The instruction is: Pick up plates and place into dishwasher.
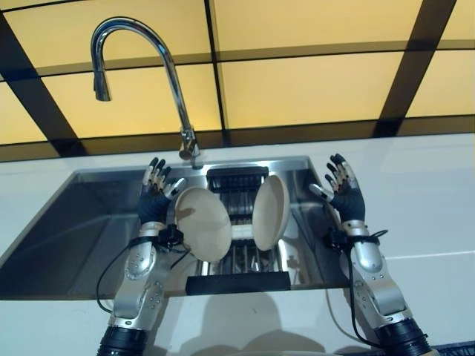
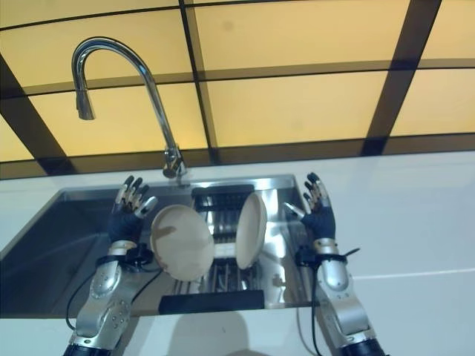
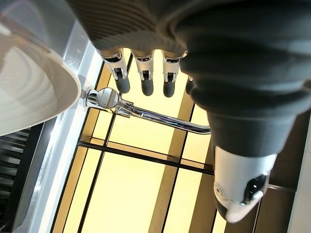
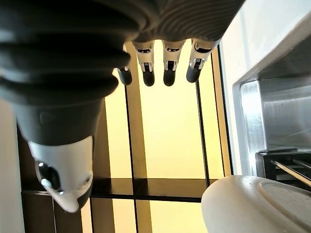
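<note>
Here, at the sink:
Tabletop (image 1: 438, 193): white, surrounding a steel sink (image 1: 89, 222).
Faucet (image 1: 148, 67): chrome gooseneck, arching over the basin.
Rack (image 1: 239, 256): dark, set in the sink.
Plates: left plate (image 1: 202, 222) and right plate (image 1: 271, 211) stand on edge in the rack.
Left robot hand (image 1: 154, 194): fingers straight, empty, beside the left plate.
Right robot hand (image 1: 343, 191): fingers spread, empty, right of the right plate.
</note>
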